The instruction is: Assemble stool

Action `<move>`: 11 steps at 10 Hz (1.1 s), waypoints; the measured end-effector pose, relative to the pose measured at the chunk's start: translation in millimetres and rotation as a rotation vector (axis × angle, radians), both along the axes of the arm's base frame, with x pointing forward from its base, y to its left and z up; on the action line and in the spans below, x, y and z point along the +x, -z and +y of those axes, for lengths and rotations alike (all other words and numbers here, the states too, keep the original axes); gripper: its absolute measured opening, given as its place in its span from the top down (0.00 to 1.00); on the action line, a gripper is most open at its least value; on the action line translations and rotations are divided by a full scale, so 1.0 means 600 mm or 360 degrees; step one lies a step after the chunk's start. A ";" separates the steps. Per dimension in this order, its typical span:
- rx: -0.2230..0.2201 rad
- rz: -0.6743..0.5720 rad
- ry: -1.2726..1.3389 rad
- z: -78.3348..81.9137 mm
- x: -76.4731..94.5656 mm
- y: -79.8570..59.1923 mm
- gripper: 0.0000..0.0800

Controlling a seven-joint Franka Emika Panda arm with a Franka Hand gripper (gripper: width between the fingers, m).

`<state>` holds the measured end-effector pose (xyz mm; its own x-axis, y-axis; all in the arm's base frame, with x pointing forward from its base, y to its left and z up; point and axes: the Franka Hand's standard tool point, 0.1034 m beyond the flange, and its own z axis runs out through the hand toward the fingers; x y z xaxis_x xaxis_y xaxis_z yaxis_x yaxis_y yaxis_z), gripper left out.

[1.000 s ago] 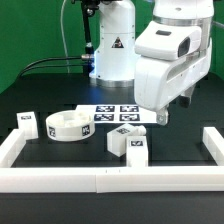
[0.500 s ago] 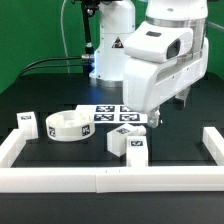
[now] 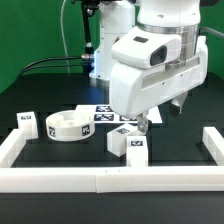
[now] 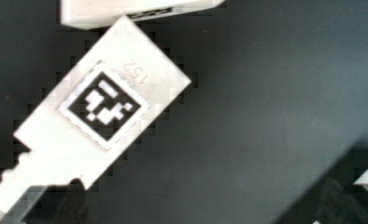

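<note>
The round white seat disc (image 3: 65,127) lies on the black table at the exterior view's left. Two chunky white legs (image 3: 131,146) lie side by side near the middle front. My gripper (image 3: 143,125) hangs just above and behind them. In the wrist view a tagged white leg (image 4: 110,100) lies slantwise below my gripper (image 4: 190,205), and its near end reaches one dark fingertip (image 4: 30,205). The jaws stand wide apart with only dark table between them. Another white piece (image 4: 136,10) shows at the frame edge.
The marker board (image 3: 108,112) lies behind the legs. A white border rail (image 3: 100,178) runs along the front, with side rails running back at the left (image 3: 22,122) and right (image 3: 210,140). The arm's base stands at the back.
The arm has swung toward the exterior view's left and come lower, bringing the gripper from beside the marker board to just above the legs. The parts have not moved.
</note>
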<state>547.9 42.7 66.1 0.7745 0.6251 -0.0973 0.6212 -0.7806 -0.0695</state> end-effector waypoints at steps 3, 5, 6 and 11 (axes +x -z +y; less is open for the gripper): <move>-0.0036 -0.0018 0.0469 -0.055 0.030 0.007 0.19; -0.0053 -0.0033 0.0659 -0.063 0.030 0.013 0.19; -0.0049 -0.0030 0.0686 -0.061 0.030 0.014 0.19; -0.0031 -0.0059 0.0714 -0.072 0.021 0.082 0.19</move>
<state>560.3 -0.5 17.2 0.9716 0.2251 -0.0730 0.2229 -0.9741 -0.0365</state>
